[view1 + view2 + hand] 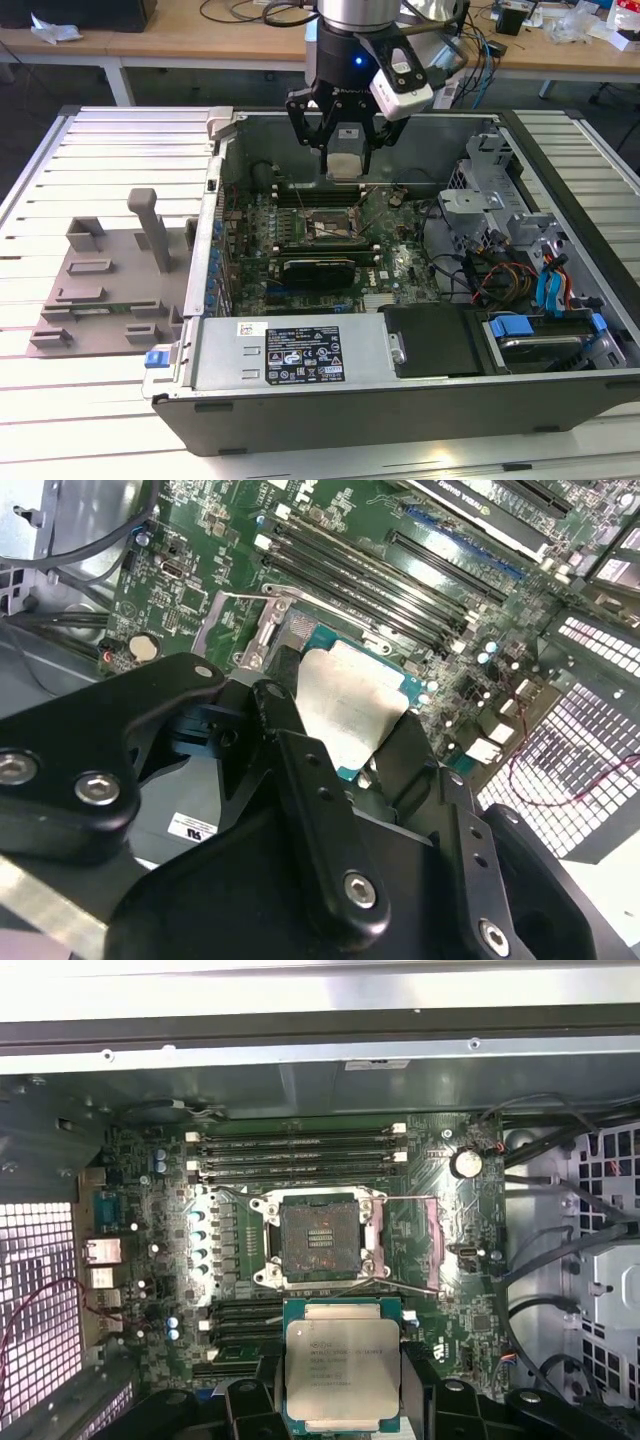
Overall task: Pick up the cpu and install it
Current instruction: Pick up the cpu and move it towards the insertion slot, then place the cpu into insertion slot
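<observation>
Exterior view: the one gripper (345,150) hangs over the open computer case (300,345), its two fingers clamped on the single cpu (344,162), which is clear of the board, at about twelve o'clock from the one bare socket (325,228). One black card (318,268) lies at six o'clock from that socket, and one grey fixture (105,285) rests on the slatted surface (110,150) at nine o'clock from the case. By my reading the pick-up is done and the install is in hand, with the chip not yet seated. Second wrist view: the cpu (345,705) shows its pale metal top between two dark fingers (300,770), pinched at opposite edges, above the metal socket frame (262,615). First wrist view: the cpu (343,1370) is held flat, near the socket (320,1240) but apart from it; the socket is uncovered and its hinged plate (425,1245) seems swung aside. Seating it, I judge, calls for squaring the chip over the socket, keeping it level and lowering it gently, since a tilted or offset drop could harm the contacts.
</observation>
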`<state>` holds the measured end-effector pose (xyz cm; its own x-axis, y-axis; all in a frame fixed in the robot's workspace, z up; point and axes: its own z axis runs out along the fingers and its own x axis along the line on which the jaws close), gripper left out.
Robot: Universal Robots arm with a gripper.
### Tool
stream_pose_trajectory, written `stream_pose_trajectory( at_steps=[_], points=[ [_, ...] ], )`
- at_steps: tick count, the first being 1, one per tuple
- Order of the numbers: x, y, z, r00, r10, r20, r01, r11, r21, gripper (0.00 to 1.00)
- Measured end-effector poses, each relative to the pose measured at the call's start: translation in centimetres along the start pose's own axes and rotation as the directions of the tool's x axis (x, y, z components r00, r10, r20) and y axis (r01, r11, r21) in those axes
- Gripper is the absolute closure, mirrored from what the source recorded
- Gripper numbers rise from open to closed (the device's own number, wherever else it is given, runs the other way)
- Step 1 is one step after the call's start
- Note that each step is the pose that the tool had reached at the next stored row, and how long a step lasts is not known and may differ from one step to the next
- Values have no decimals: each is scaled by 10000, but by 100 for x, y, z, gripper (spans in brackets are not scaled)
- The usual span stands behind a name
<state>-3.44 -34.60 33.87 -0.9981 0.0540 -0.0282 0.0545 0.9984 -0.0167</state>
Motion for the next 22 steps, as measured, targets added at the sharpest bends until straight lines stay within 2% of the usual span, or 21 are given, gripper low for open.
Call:
stream_pose_trajectory(
  at_steps=[17, 18, 19, 22],
  points=[
    [-1, 1, 20, 10000, 7, 0, -7, 10000, 0, 45],
    [-1, 1, 20, 10000, 71, -1, -71, 10000, 3, 45],
    [-1, 0, 21, 9991, 425, -5, -425, 9991, 16, 45],
    [-1, 1, 22, 9963, 854, -13, -854, 9963, 31, 45]
  ],
)
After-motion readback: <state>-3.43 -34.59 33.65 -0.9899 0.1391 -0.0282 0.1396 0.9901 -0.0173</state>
